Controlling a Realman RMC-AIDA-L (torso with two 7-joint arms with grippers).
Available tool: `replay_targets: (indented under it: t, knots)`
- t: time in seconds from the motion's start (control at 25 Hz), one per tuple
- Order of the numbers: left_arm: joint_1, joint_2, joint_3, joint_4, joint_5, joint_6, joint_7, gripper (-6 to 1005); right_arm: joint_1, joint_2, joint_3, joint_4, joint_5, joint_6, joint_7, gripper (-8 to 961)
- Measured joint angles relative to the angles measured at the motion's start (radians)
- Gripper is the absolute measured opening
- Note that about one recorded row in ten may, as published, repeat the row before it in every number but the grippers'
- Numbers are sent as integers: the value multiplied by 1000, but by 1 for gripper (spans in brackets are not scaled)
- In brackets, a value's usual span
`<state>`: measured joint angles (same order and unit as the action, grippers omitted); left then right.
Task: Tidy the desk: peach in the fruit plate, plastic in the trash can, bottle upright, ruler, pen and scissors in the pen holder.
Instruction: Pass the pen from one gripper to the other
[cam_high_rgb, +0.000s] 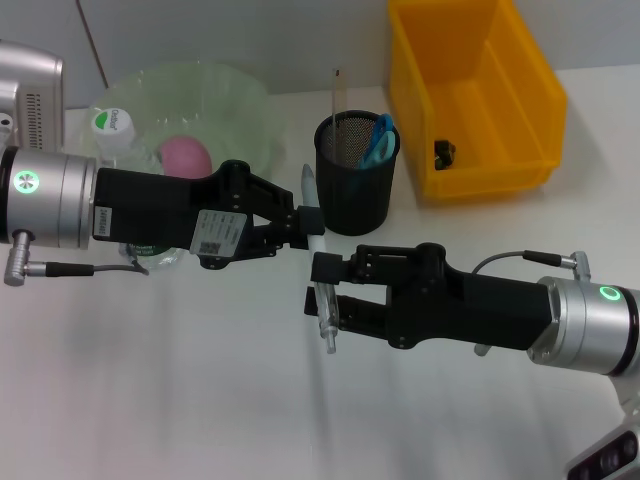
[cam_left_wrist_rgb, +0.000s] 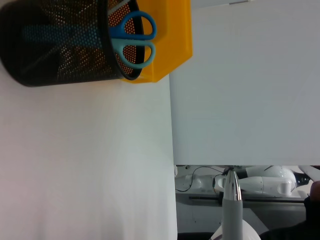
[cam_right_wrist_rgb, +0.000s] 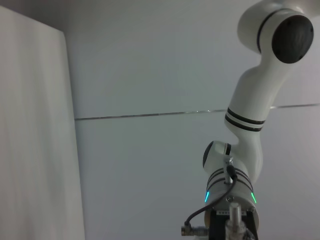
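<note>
Scissors (cam_high_rgb: 379, 140) and ruler (cam_high_rgb: 337, 90) in holder (cam_high_rgb: 357, 175), peach (cam_high_rgb: 186, 156) plated — pen (cam_high_rgb: 314, 225) outstanding (left tool (cam_high_rgb: 300, 228) clamped on it; right tool (cam_high_rgb: 322, 300) not yet).

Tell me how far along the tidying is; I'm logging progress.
Done: peach in the fruit plate, scissors and ruler in the pen holder. In hand: the left gripper holds the pen beside the holder, right gripper close by. Left: pen into the holder; the bottle is half hidden.
</note>
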<state>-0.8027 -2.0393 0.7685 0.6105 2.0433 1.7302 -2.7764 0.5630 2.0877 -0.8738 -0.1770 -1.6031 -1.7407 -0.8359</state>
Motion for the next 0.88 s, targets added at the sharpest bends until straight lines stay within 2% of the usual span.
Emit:
replay_targets:
  t: [0.88]
  knots:
    - [1, 2, 0, 0, 0, 1, -7, 141, 5, -3, -11, 5, -1, 1, -68, 301]
